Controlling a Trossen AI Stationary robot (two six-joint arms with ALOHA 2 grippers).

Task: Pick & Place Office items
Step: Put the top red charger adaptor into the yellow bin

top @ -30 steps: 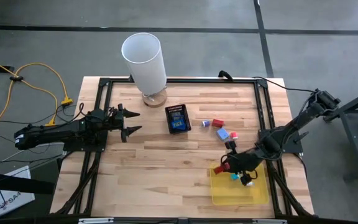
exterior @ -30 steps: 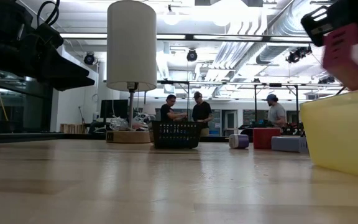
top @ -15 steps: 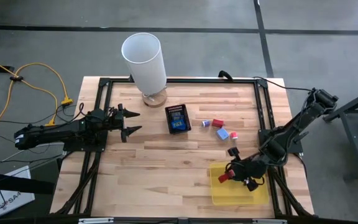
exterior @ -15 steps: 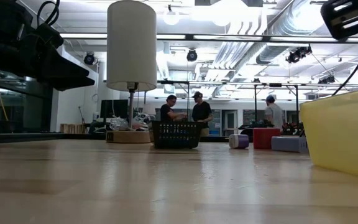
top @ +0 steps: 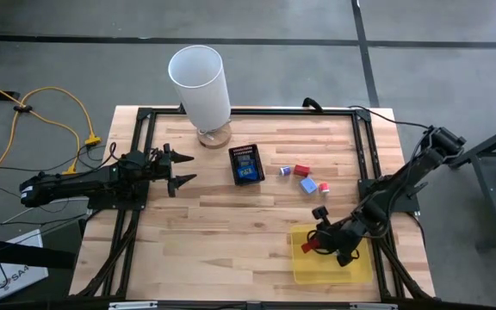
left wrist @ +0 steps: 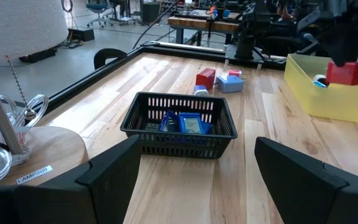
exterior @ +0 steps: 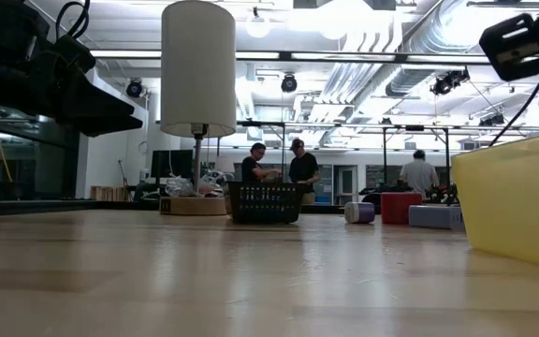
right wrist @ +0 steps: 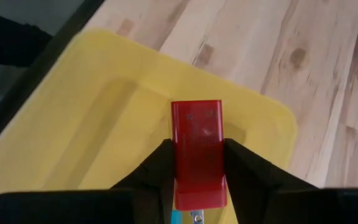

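Hovering over yellow tray [top: 364,269]: right gripper [top: 309,246] clamping red block [right wrist: 197,152].

floor: grey concrete [top: 455,52] | ceiling: ducts [exterior: 382,80] | people: 3 [exterior: 293,168]

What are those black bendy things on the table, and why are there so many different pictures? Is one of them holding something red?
Those are two robot arms, each with a two-finger claw called a gripper. One camera looks down from above, one sits at table height, and one rides on each arm's wrist.

The right gripper is shut on a red block and holds it over a yellow tray. The left gripper waits open at the table's left side, holding nothing.

On the wooden table there is also a white lamp, a black mesh basket with blue items inside, and a few little blocks lying near the middle. Far behind, people stand in the room.
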